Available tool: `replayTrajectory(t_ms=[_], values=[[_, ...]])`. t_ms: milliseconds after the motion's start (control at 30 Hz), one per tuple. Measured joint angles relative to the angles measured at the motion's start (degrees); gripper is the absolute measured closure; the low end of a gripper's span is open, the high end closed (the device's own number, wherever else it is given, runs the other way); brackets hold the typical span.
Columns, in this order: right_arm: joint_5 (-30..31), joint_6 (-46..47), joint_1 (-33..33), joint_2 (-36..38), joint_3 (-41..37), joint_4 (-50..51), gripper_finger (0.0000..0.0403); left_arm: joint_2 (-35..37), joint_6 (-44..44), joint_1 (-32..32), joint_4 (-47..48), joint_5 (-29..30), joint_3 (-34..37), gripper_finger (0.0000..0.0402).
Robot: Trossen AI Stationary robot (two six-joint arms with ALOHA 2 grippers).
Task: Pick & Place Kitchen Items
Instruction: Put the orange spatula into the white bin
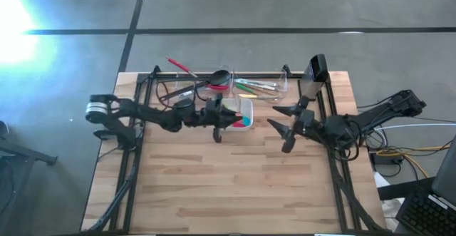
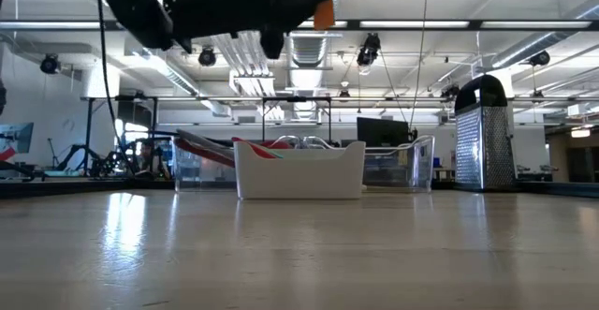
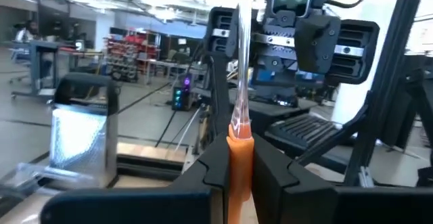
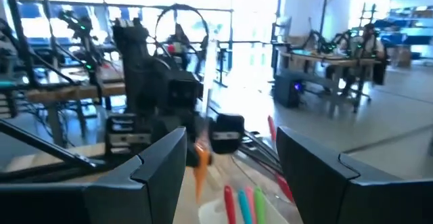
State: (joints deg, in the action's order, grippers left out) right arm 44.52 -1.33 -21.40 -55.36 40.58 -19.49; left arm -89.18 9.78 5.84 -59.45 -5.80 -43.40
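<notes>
My left gripper point(image 1: 222, 116) is high over the white dish point(image 1: 246, 104), shut on a slim utensil with an orange handle point(image 3: 240, 158) and a pale translucent blade point(image 3: 240, 68). The dish point(image 2: 299, 171) holds red, green and blue utensils point(image 4: 243, 200). More utensils, among them a red one point(image 1: 178, 66) and a black ladle point(image 1: 219, 76), lie in the clear bins point(image 1: 187, 88) at the back. My right gripper point(image 1: 279, 120) is open and empty to the right of the dish, facing my left gripper. My left gripper pinches the utensil's orange handle point(image 3: 239, 173) between its two fingers point(image 3: 211, 166). The fingers reach out about level toward the table's right and cross the upright utensil. The blade points straight up from the fingers, and the utensil is lifted clear above the dish point(image 2: 324, 12).
A silver box grater point(image 2: 482, 134) stands at the back right point(image 1: 313, 72). A second clear bin point(image 1: 265, 86) with green utensils sits behind the dish. Bare wooden tabletop point(image 1: 228, 186) lies toward the near edge. Black frame rails point(image 1: 135, 143) run along both sides.
</notes>
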Motion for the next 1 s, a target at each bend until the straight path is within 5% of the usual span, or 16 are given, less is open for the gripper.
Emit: replayTrajectory(t_ms=[200, 433, 833, 1000], values=[[-5.28, 1.8, 2.76, -2.45, 0.24, -0.74, 0.0184, -4.32, -0.33, -0.02, 2.67, -5.98, -7.59, 0.0367], [-5.6, 1.01, 3.49, -4.82, 2.03, -0.41, 0.0184, -6.43, -3.56, -0.18, 16.18, -6.64, -16.74, 0.0367], [-5.6, 0.89, 4.43, -5.17, 2.27, -0.48, 0.0185, -9.88, -5.87, -0.35, 19.41, -10.26, -24.46, 0.0367], [-6.1, 1.12, 4.44, -5.17, 2.29, -0.41, 0.0239, -10.67, -6.36, -0.35, 20.14, -10.43, -25.15, 0.0367]])
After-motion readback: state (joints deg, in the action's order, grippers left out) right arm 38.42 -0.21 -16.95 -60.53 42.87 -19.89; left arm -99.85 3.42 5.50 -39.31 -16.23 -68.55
